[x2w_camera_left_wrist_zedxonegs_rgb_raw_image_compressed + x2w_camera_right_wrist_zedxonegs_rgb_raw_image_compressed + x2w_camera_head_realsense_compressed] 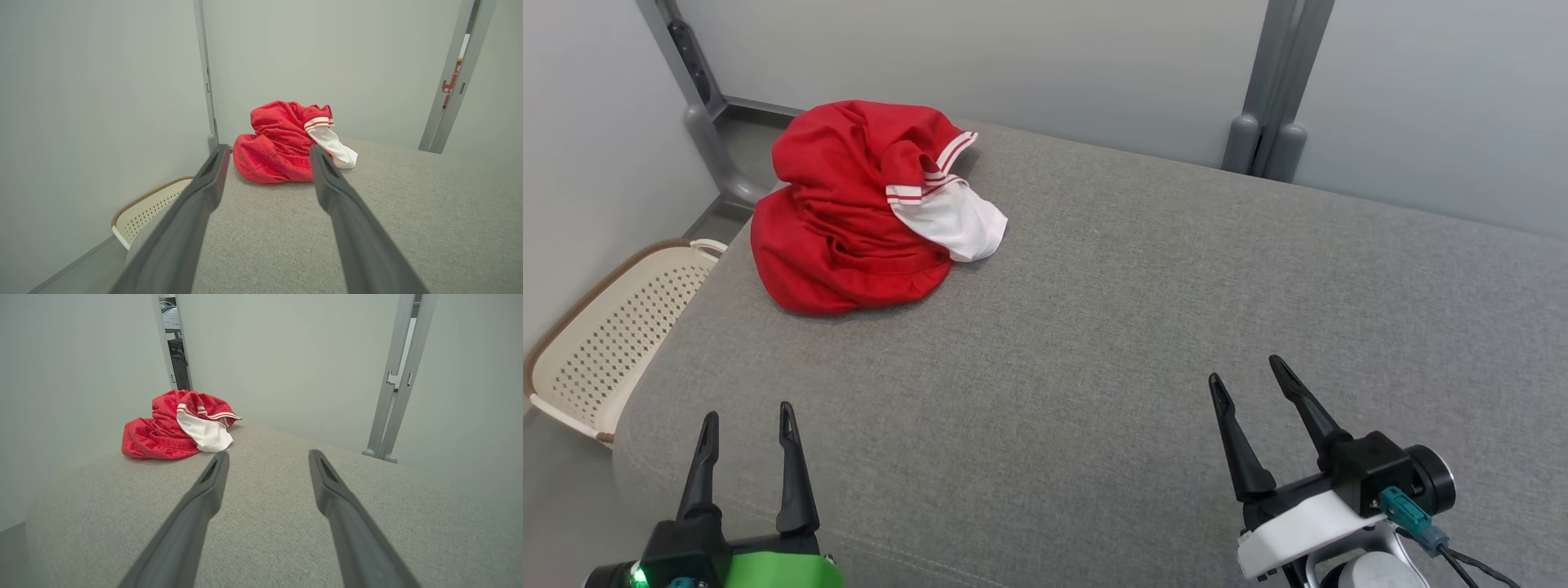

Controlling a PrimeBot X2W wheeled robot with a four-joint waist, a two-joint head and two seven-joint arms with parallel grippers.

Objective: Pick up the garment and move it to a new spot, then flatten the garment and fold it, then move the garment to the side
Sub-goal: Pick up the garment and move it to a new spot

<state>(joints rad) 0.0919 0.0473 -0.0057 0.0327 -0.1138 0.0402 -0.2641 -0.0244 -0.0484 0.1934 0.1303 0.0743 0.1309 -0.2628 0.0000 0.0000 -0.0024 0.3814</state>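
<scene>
- Lying crumpled in a heap at the far left corner of the grey cloth-covered table (1094, 343), the red garment (841, 220) shows a white panel with red-and-white striped trim on its right side. It may be a pair of sports shorts, though the bunching leaves that unsure.
- The left tool (748, 412) hovers over the table's near-left edge, its two dark fingers spread and pinching nothing. It points toward the garment and is well apart from it.
- The right tool (1245, 369) hovers over the near-right part of the table, fingers likewise spread and empty, tilted a little leftward, well apart from the garment.
- A stretch of plain grey cloth lies between each tool and the garment.
- A cream perforated basket (613, 327) with a brown rim sits on the floor just beside the table's left edge, below the tabletop.
- A grey metal bracket (707, 122) curves down behind the far-left corner, close to the heap.
- A pair of grey frame posts (1270, 90) stands against the pale wall panels (1013, 57) behind the table's far edge, well to the right of the garment.
</scene>
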